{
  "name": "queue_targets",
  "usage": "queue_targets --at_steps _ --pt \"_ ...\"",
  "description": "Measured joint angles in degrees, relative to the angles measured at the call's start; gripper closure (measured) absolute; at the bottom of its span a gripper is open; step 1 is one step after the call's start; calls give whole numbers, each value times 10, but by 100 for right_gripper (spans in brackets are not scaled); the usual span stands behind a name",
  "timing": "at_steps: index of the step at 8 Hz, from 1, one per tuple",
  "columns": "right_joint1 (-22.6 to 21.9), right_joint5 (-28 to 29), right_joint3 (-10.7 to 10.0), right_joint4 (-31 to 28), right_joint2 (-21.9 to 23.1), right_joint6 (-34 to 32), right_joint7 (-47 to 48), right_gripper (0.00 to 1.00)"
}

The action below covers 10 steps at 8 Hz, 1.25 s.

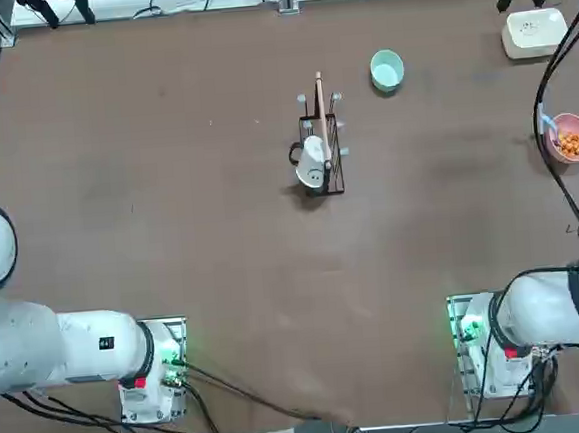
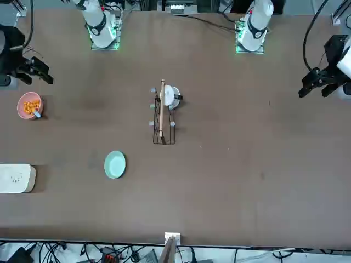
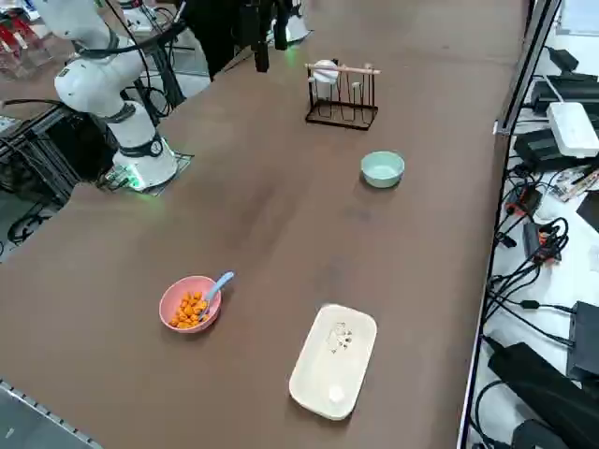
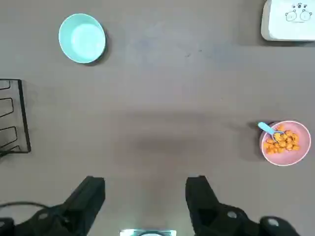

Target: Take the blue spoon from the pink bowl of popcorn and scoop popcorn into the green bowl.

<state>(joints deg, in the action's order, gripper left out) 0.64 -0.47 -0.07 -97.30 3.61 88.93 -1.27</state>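
I judge the spoon (image 4: 266, 128) light, fairly stiff and a little slippery; a firm grip midway along the handle, clear of the rim, should serve. It is thin and light blue, its handle leaning over the far-left rim of the pink bowl (image 4: 286, 158), its head among orange-yellow popcorn (image 4: 288, 141), at the bench's right. My right tool (image 4: 145, 180) stands open and empty above the bench (image 4: 157, 88), apart from the bowl.

From above, we are seeing bare tabletop (image 1: 244, 270) extending between the pink bowl (image 1: 571, 138) at three o'clock and the rack (image 1: 322, 159); the cream container (image 1: 535, 34) is obstructing one o'clock.
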Motion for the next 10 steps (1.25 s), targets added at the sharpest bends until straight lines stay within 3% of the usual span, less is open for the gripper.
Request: queue_targets --at_steps 4,7,9,10 --pt "0 0 0 -1 -9 -9 -1 0" --pt "12 -11 -2 -5 -61 -66 2 0" --pt "19 -95 -4 -26 -106 -50 23 0" --pt "19 -152 -4 -50 -122 -10 62 0"
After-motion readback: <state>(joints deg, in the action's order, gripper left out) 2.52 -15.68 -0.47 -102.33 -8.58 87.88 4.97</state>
